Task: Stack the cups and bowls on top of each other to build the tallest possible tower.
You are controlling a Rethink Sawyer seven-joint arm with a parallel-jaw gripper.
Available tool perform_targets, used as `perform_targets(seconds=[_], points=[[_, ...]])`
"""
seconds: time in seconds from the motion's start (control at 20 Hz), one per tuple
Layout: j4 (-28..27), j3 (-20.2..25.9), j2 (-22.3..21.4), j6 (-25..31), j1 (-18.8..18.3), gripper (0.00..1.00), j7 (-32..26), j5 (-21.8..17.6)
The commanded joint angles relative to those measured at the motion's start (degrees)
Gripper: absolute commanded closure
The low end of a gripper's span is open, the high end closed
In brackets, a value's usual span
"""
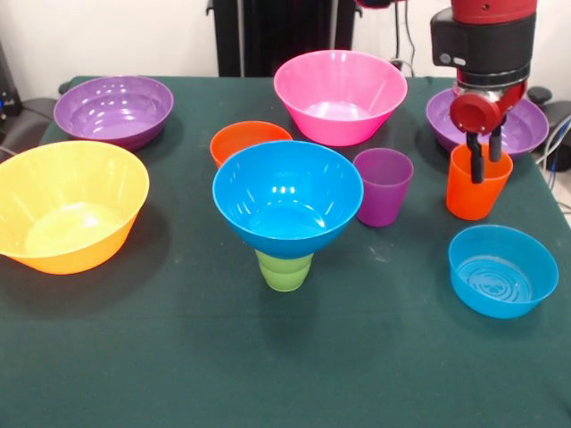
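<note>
The tower is a medium blue bowl sitting on an upright green cup at the table's middle. Behind it on the cloth is the small orange bowl, and the purple cup stands to its right. The orange cup stands upright at the right. My gripper comes down onto it with both fingers over the cup's opening, apart.
A large yellow-orange bowl sits at the left, with a purple bowl behind it. At the back middle is a pink bowl. A second purple bowl lies behind the gripper. A shallow blue bowl rests front right.
</note>
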Motion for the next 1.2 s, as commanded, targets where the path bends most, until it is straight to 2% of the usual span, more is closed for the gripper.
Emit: perform_targets(seconds=[0.05, 0.4, 0.85, 1.2], points=[[-4.19, -2.89, 4.59, 4.90, 1.81, 0.00, 7.50, -1.48], [-4.38, -3.57, 4.88, 4.03, 2.15, 0.00, 6.84, -1.97], [-4.40, -3.43, 5.47, 3.91, 0.67, 0.00, 5.18, -2.38], [-6.14, -5.08, 7.27, 3.95, 1.75, 0.00, 6.12, -1.91]])
